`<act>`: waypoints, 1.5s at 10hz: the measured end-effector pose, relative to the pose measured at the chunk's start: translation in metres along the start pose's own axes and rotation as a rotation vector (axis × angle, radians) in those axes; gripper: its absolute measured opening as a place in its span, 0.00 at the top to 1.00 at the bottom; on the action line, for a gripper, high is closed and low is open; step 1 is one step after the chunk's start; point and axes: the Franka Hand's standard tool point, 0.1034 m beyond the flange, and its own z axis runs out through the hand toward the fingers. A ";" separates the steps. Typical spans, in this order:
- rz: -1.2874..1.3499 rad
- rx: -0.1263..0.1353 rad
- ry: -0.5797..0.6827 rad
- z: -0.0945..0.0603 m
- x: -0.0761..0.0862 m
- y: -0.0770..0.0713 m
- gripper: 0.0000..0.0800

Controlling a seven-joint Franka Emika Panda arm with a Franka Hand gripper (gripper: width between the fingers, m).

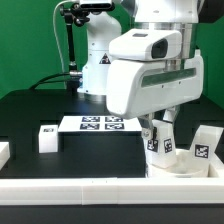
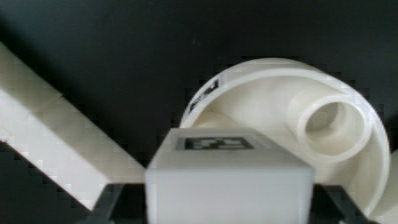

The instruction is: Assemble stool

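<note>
My gripper point(image 1: 160, 138) is shut on a white block leg point(image 1: 161, 134) at the exterior view's front right, its lower end standing in the round white seat point(image 1: 178, 163). In the wrist view the held leg point(image 2: 228, 178) fills the space between my dark fingers point(image 2: 121, 205), its tag facing the camera. Beyond it the seat point(image 2: 276, 100) lies flat, upside down, with a round socket hole point(image 2: 331, 122) showing. A second leg point(image 1: 47, 138) stands on the black table at the exterior view's left. A third leg point(image 1: 205, 146) stands in the seat, at its right side.
The marker board point(image 1: 98, 123) lies flat behind the middle of the table. A long white border rail point(image 1: 90, 190) runs along the front edge, and it crosses the wrist view diagonally point(image 2: 54, 130). The robot's base point(image 1: 100, 65) stands at the back.
</note>
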 end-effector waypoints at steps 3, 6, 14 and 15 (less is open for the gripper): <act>0.353 0.021 0.014 0.001 -0.002 0.001 0.58; 0.655 0.046 0.035 0.002 0.001 0.000 0.58; 1.187 0.060 0.039 0.002 0.005 -0.002 0.58; 1.245 0.065 0.038 0.002 0.005 -0.003 0.57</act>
